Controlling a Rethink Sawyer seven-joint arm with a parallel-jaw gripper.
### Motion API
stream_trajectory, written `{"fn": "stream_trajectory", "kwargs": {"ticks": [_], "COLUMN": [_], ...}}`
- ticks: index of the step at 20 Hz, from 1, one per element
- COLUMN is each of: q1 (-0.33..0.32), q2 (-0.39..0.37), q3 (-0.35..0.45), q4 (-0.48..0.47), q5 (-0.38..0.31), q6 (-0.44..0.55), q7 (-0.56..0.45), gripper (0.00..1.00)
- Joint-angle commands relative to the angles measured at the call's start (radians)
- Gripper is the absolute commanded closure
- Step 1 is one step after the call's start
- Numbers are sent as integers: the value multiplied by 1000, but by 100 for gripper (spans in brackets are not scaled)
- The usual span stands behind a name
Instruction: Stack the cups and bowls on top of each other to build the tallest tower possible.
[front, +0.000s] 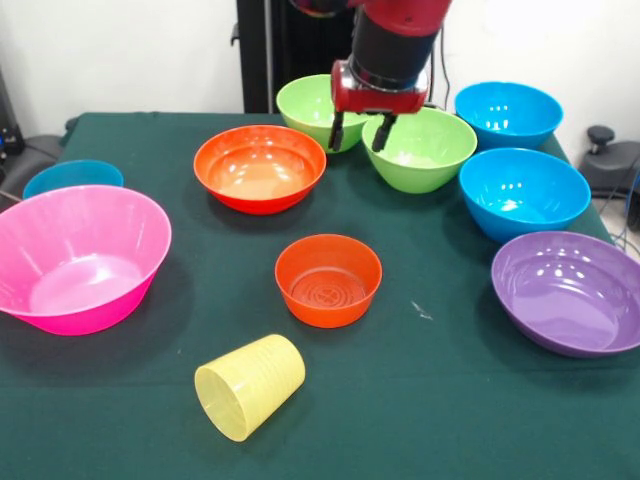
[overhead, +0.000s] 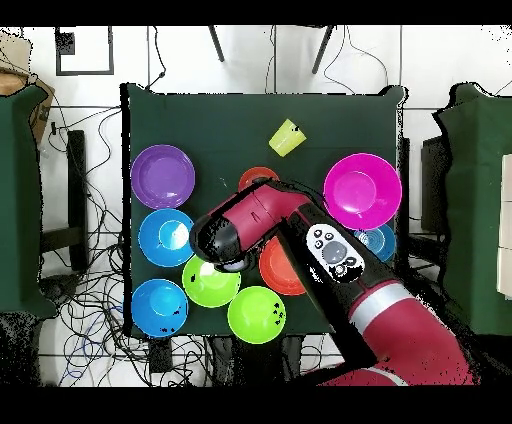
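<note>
My gripper (front: 358, 131) hangs open and holds nothing, over the gap between two lime green bowls (front: 305, 105) (front: 425, 150) at the back. A large orange bowl (front: 260, 168) sits to their left and a small orange bowl (front: 328, 280) stands mid-table. The pale-yellow cup (front: 250, 385) (overhead: 287, 137) lies on its side near the front edge. A big pink bowl (front: 75, 260) is at the left with a blue bowl (front: 72, 178) behind it. Two blue bowls (front: 508, 113) (front: 523, 192) and a purple bowl (front: 568, 292) line the right side. Each stands alone; no tower is in view.
A green cloth covers the table (front: 440, 400). In the overhead view the red arm (overhead: 262, 215) reaches across the middle and hides part of the orange bowls. Cables and chair legs lie around the table.
</note>
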Motion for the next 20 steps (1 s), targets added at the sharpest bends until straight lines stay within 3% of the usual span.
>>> {"fn": "stream_trajectory", "kwargs": {"ticks": [1,6,13,18,20], "q1": [73,79,114,116,89], "q2": [108,124,117,-3,-39], "q3": [-115,-136,-170,-160,-125], "q4": [-110,-112,-123,-42,8], "q5": [-128,-127,-95,-32,5], "q6": [-52,-91,-76,-95,-158], "q7": [-5,-2,32,47,53], "gripper": [0,0,0,0,0]}}
